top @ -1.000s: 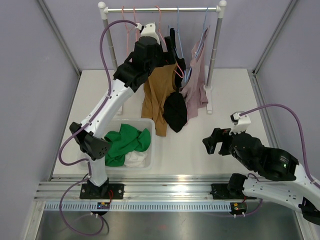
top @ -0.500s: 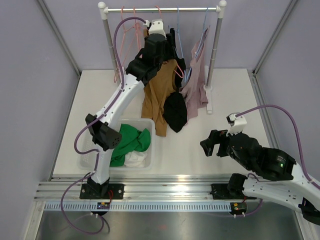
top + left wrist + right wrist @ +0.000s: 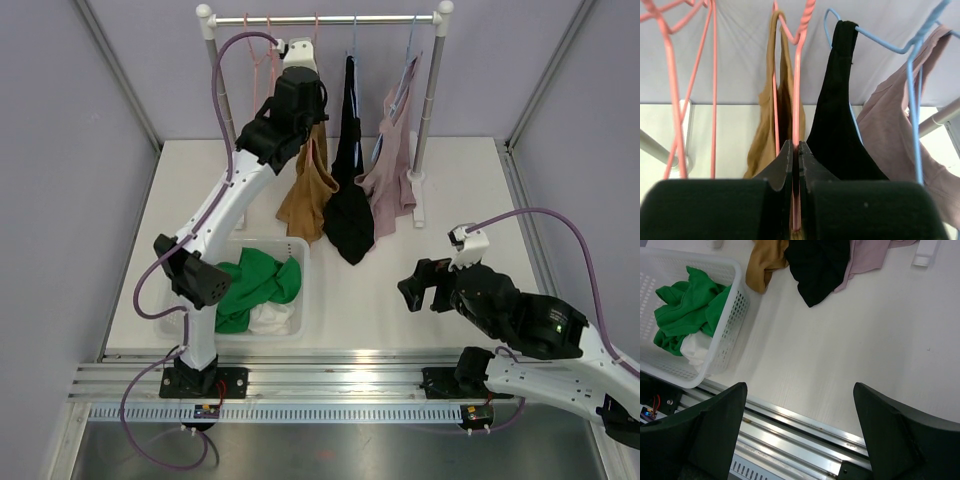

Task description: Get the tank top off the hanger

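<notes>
Upper centre, the tan tank top (image 3: pixel 308 195) hangs by 1 strap on the pink hanger (image 3: pixel 796 90), so hanging is unfinished. The left gripper (image 3: pixel 795 148) pinches the hanger wire. The right gripper (image 3: pixel 799 390) gapes wide, idle.

The white table (image 3: pixel 470 190) carries a white basket (image 3: pixel 302 300) (green and white clothes (image 3: pixel 255 285) inside) and the clothes rack's foot (image 3: pixel 419 212).

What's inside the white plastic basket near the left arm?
A crumpled green garment and a white cloth beside it lie in the white plastic basket. Anything beneath them is covered.
</notes>
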Robot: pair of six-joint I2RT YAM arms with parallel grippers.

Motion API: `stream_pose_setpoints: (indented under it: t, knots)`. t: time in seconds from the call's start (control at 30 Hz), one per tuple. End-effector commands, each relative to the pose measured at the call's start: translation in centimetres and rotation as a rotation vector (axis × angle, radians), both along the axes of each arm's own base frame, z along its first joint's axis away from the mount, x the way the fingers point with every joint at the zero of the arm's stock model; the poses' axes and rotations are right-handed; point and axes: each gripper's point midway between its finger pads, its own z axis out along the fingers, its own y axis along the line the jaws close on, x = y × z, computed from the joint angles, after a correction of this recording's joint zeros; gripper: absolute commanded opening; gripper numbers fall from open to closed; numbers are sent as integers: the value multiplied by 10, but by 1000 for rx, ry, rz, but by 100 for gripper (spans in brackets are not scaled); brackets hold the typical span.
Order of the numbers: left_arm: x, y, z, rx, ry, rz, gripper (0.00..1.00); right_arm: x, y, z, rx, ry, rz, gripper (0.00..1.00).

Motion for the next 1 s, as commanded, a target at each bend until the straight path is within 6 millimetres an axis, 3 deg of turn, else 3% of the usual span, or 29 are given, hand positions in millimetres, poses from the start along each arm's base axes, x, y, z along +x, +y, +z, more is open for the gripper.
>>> stream_pose_setpoints:
  t: [0.0, 0.17, 0.3, 0.37, 0.4, 0.47, 0.5, 0.57, 0.6, 0.67, 0.7, 0.73, 0.77, 0.8, 0.83, 0.93, 0.97]
  knots:
    - [-30, 17, 80, -93, -147, -22, 0, 5, 6, 20, 47, -41, -1, 95]
    - [-59, 21, 114, -156, -187, -91, 0, 5, 6, 24, 55, -42, 1, 94]
    - [-77, 22, 124, -194, -181, -134, 0, 4, 4, 29, 66, -50, 4, 94]
    - [-83, 19, 117, -206, -158, -149, 0, 4, 2, 32, 71, -58, 1, 95]
    - [-93, 22, 126, -235, -175, -163, 0, 4, 2, 35, 76, -63, 0, 94]
    - [-98, 15, 108, -235, -144, -190, 0, 4, 1, 39, 77, -70, 0, 95]
    - [-108, 19, 121, -265, -181, -202, 0, 4, 0, 39, 76, -71, 1, 94]
    - [-114, 15, 106, -272, -151, -212, 0, 4, -1, 42, 77, -76, -2, 94]
    - [-124, 18, 115, -297, -169, -218, 0, 3, -1, 42, 76, -75, -1, 95]
    - [-134, 12, 99, -296, -138, -236, 0, 3, -1, 44, 82, -79, 5, 95]
    - [-138, 10, 98, -313, -145, -241, 0, 2, 0, 46, 90, -85, 12, 95]
    - [-156, 14, 110, -343, -174, -258, 0, 2, 0, 47, 97, -89, 16, 95]
    - [-161, 15, 108, -354, -178, -258, 0, 2, 0, 49, 99, -94, 19, 95]
    - [-163, 11, 94, -361, -167, -266, 0, 2, 1, 52, 108, -98, 19, 95]
    - [-179, 15, 103, -389, -190, -282, 0, 2, 2, 53, 110, -102, 21, 95]
    - [-192, 12, 79, -428, -170, -270, 0, 3, 5, 55, 110, -101, 29, 95]
    - [-203, 25, 87, -470, -203, -242, 0, 3, 6, 55, 109, -98, 30, 95]
